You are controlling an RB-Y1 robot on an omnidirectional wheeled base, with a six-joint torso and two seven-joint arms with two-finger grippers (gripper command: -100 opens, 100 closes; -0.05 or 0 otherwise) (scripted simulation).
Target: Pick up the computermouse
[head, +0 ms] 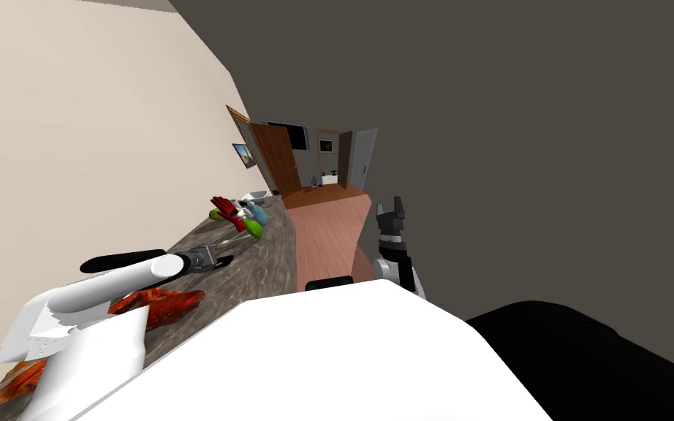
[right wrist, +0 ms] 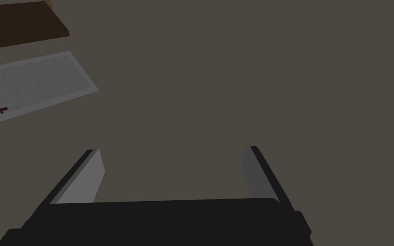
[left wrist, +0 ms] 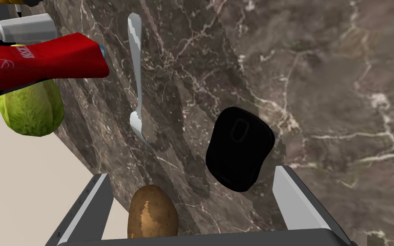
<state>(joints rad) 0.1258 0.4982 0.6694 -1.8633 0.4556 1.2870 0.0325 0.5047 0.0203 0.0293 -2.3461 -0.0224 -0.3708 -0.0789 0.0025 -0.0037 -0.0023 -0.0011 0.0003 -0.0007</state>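
The black mouse [left wrist: 239,148] lies flat on the dark marbled bench [left wrist: 341,85], its near end reaching in between the fingertips of the left tool [left wrist: 189,173]. The tool's two fingers are spread wide and hold nothing. The mouse sits just beside one finger, with no contact that I can make out. A brown potato [left wrist: 152,213] lies closer to the tool's body, nearer the other finger and next to the bench edge that meets the pale wall. Beyond the potato a silver spoon [left wrist: 137,81] lies flat on the stone, its bowl toward the tool. Next to the spoon are a leafy green vegetable [left wrist: 30,109], a red glove [left wrist: 38,64] lying over it, and a white tube [left wrist: 21,27] just past that. The right tool [head: 392,208] is raised off to the side of the bench, facing a plain grey wall; its fingers are also spread and hold nothing.
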